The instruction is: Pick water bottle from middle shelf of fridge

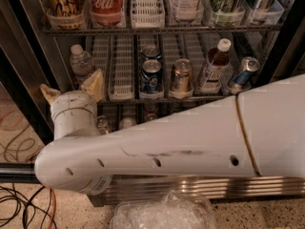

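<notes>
progress: early, nothing grabbed yet | gripper (72,89): spread wide, empty, just below the water bottle (80,63) | bottle: upright, left end of middle shelf (121,75) in fridge (190,187) | left: reach in, grip, pull out

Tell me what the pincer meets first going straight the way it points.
Probably the water bottle at the left end of the middle shelf; the open pincer sits just below it, though depth is unclear.

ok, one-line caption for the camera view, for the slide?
Open gripper in front of the fridge, just below the water bottle at the left end of the middle shelf.
</notes>
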`<state>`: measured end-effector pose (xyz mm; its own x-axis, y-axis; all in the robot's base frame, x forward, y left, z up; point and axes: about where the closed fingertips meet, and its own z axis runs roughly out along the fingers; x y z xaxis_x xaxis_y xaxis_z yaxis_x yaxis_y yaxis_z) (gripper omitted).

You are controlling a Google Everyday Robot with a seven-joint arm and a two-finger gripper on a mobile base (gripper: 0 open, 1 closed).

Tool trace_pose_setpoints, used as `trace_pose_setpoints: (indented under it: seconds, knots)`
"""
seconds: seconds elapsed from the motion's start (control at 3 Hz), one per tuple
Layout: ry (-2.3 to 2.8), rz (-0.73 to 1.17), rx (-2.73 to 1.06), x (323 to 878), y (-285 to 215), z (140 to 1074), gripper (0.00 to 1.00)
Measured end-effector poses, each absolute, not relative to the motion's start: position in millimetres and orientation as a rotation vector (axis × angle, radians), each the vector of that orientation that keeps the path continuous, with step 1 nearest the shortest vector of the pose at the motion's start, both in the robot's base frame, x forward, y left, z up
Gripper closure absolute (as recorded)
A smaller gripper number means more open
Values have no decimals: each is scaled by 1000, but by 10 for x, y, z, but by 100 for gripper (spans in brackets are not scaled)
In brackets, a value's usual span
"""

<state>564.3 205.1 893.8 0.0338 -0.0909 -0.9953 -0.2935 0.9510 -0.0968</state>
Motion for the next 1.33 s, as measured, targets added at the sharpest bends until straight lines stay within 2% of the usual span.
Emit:
trace_pose_setpoints:
  seconds: [0.33,0.67,1.33]
  knots:
    - [1548,197,-332,5620,2181,8905,14]
    - [1544,189,-344,5728,2252,8888,19]
    - [1541,153,-336,5790,2175,8893,25]
